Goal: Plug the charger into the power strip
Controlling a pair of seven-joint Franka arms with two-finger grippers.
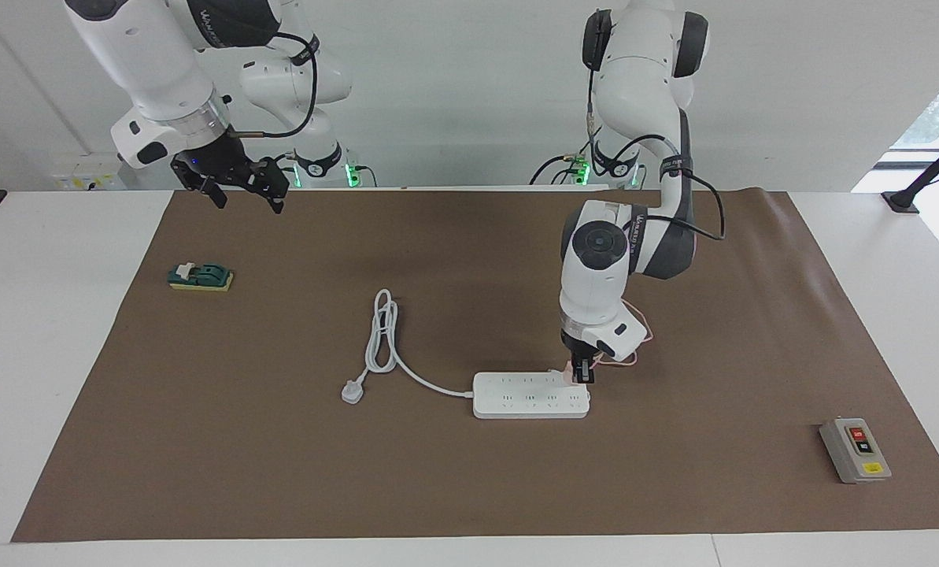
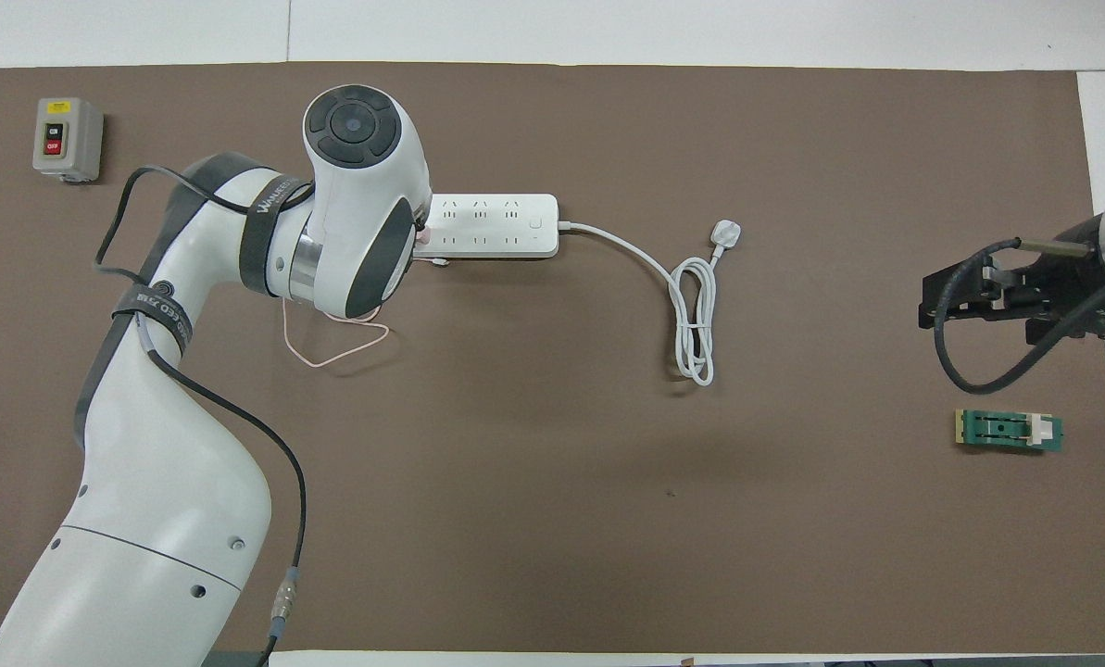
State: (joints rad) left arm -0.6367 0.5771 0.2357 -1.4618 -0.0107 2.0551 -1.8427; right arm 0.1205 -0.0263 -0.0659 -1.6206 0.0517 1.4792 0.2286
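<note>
Left gripper (image 1: 584, 375) clamped on the charger (image 1: 570, 373) at the power strip (image 1: 530, 395).

The pale-pink charger sits at the strip's end toward the left arm, on the row nearer the robots; its thin pink cable (image 2: 334, 347) loops nearer the robots than the strip. The right gripper (image 1: 242, 189) waits with fingers spread, in the air well apart from the strip, over the brown mat (image 1: 280, 457) at the right arm's end.

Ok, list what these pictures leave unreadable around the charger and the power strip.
- Charger: in the facing view only a pink sliver shows beside the left gripper; whether its pins are seated cannot be told.
- Power strip: in the overhead view the left arm covers the end where the charger is.
- Right gripper, waiting over the mat's edge: partly cut off in the overhead view.
</note>
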